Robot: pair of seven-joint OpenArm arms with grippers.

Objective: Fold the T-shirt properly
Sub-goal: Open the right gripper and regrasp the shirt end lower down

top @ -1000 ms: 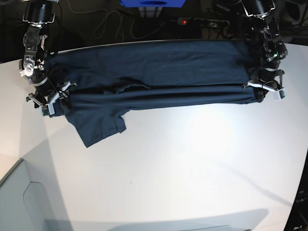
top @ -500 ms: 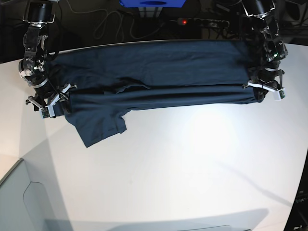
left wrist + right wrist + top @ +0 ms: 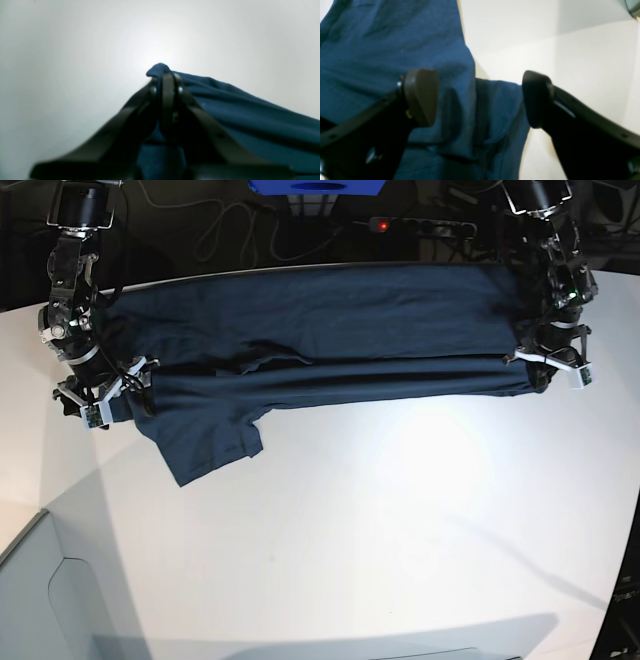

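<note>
Lying across the far half of the white table (image 3: 400, 510), the T-shirt (image 3: 320, 330) ran with its long axis side to side, folded lengthwise into a broad dark band. One short sleeve (image 3: 205, 445) stuck out toward the near edge, at the end on the base view's left. At that same end the right arm reached down from the far corner, and the right gripper (image 3: 105, 395) stood over the cloth's corner. Its jaws were spread wide, both pads clear of the fabric in the right wrist view, with a raised fold between them. At the opposite end the left arm came down steeply from the far side. The left gripper (image 3: 166, 80) was pressed together, pinching a small peak of the shirt's edge. Behind the table lay dark cables (image 3: 230, 230) and a power strip (image 3: 415, 226).
</note>
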